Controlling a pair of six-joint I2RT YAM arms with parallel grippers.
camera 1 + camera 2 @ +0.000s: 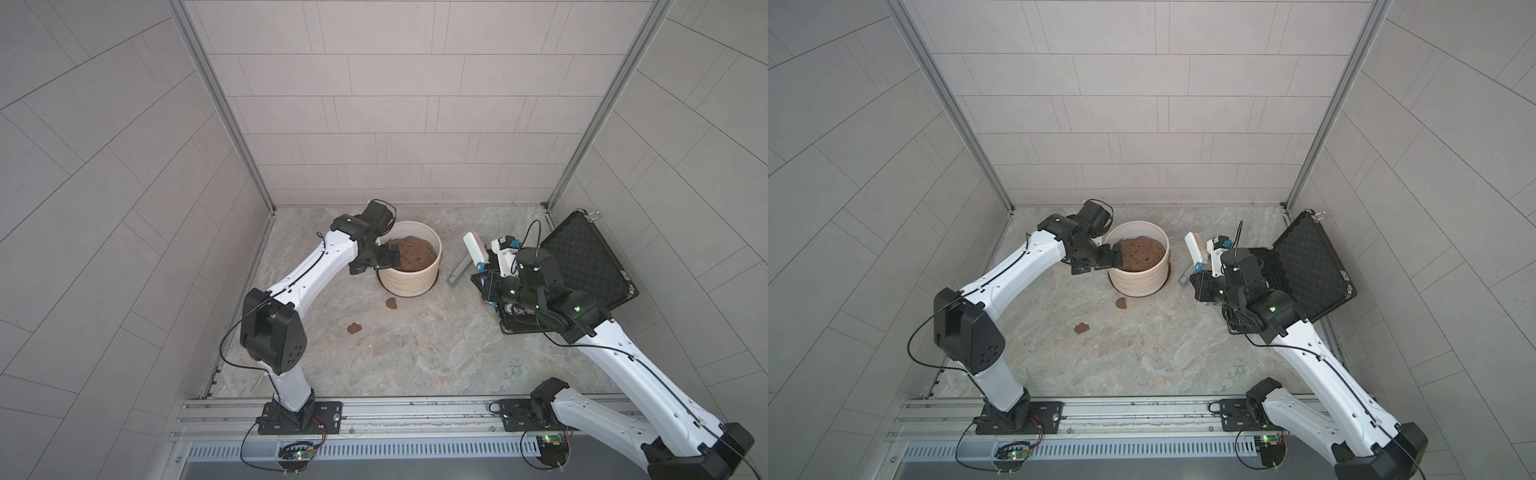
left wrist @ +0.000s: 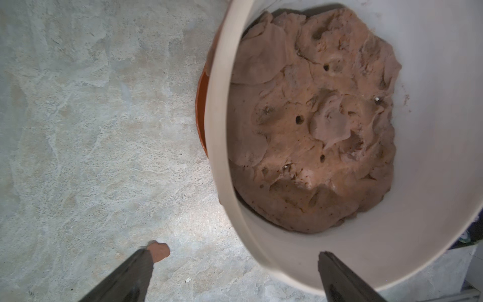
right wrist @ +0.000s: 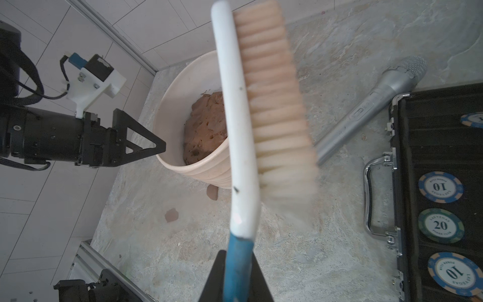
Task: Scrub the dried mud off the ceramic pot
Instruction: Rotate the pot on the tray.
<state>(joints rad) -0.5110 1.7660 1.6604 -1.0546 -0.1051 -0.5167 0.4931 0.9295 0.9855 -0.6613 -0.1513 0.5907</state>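
Surface: grey-beige stone-pattern tabletop (image 1: 415, 353).
Far, left of centre: ceramic pot (image 1: 409, 282), upright on its reddish-brown saucer (image 2: 202, 104).
Just near of the pot: dried mud (image 1: 391, 304), one flat lobed patch.
Nearer and further left, apart from the first: second patch (image 1: 354, 328).
Right of the pot: grey microphone (image 1: 458, 272), lying flat.
Far right: open black case (image 1: 582, 257), lid raised.
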